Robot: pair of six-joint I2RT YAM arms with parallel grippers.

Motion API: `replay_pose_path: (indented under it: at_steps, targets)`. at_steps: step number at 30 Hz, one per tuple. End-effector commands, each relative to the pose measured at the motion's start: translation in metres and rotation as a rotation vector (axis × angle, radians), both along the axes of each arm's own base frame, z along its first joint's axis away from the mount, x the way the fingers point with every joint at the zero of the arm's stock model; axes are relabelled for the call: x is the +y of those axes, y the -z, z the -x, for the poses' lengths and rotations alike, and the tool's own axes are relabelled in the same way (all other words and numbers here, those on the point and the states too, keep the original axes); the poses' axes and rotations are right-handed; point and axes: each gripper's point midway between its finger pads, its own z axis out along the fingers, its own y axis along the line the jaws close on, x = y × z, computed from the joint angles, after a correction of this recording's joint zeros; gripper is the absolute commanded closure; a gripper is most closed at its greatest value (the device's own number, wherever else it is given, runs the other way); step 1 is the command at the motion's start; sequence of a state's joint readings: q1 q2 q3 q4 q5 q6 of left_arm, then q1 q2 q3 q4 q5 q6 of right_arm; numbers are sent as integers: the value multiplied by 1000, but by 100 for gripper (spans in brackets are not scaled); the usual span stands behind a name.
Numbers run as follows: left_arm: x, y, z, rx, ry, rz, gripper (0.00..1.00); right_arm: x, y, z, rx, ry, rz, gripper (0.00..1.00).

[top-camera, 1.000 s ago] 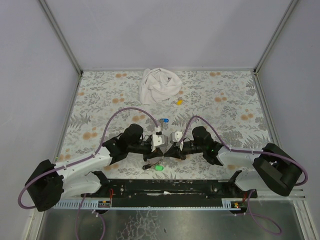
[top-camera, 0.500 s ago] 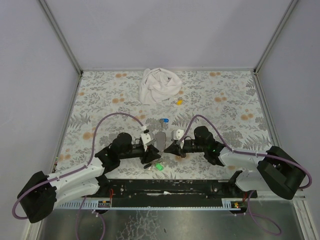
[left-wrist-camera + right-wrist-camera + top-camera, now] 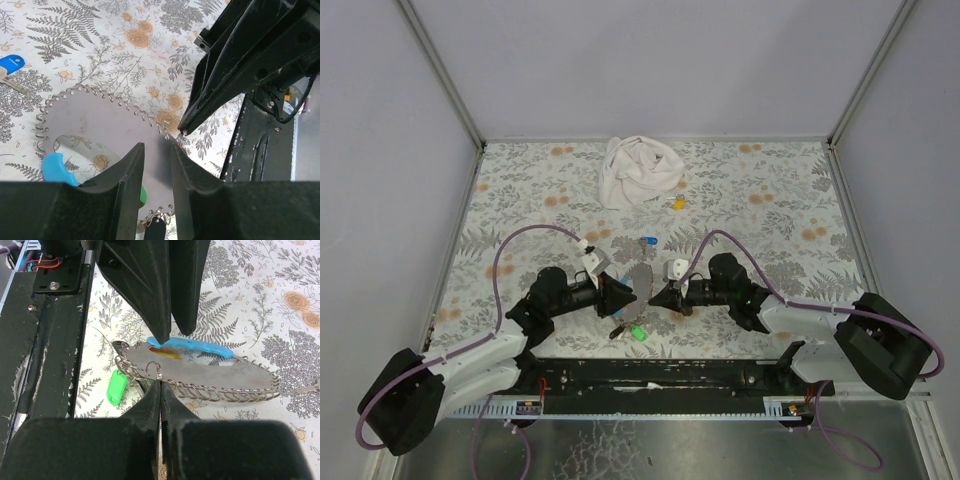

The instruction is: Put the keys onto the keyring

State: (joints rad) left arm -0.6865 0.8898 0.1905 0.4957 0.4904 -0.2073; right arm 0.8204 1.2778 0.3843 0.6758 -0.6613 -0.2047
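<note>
We look down on a table [image 3: 780, 230] covered in a grey fern and orange flower print, enclosed by pale walls. Two black and white arms reach in from the near edge and meet nose to nose at the middle. Between them sits the keyring [image 3: 640, 277], a grey strap curled into a loop, bright blue on its inner side and edged with small wire loops. The right gripper [image 3: 160, 383] has its fingers pressed together, closed on the looped edge of the keyring on its own side. The left gripper [image 3: 157, 159] points at the strap from the opposite side. Its two fingers are slightly parted, with a narrow gap between them. We see nothing clamped in that gap, and the tips hover just over the blue edge. A green key [image 3: 638, 334] lies on the table just beside the near end of the strap, close to the black rail [image 3: 650, 372] that carries the arm bases. In the left wrist view the strap and the left fingers partly cover it. A blue key [image 3: 647, 242] lies flat a little beyond the grippers, apart from the strap. Farther back is a small yellow piece [image 3: 678, 203], and near the far wall a crumpled white cloth [image 3: 638, 170]. Purple cables arc over both arms.
</note>
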Motion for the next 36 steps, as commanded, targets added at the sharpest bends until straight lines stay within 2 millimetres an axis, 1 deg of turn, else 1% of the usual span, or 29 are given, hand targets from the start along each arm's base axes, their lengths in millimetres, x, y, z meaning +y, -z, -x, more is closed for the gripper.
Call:
replay_pose_path:
  at_steps: [1,4,12,15,18,28,32,36]
  targets:
    - [-7,-25,3,-27,58,112,73,6,-28,-6,-74,13,-83,100]
    - [-8,-23,8,-2,79,114,73,7,-28,-7,-71,17,-88,100]
    - [-8,-8,10,49,77,92,74,7,-29,-7,-67,19,-95,100]
    - [-12,-8,13,66,105,103,78,8,-29,-7,-65,19,-97,100]
    - [-15,-11,15,74,122,124,79,8,-29,-7,-62,21,-97,100]
    - [-21,-5,19,111,143,117,82,7,-29,-8,-61,27,-101,100]
    - [-24,-3,18,118,143,112,87,8,-30,-8,-62,28,-104,100]
    - [-26,-4,16,116,129,116,86,7,-31,-8,-62,27,-108,100]
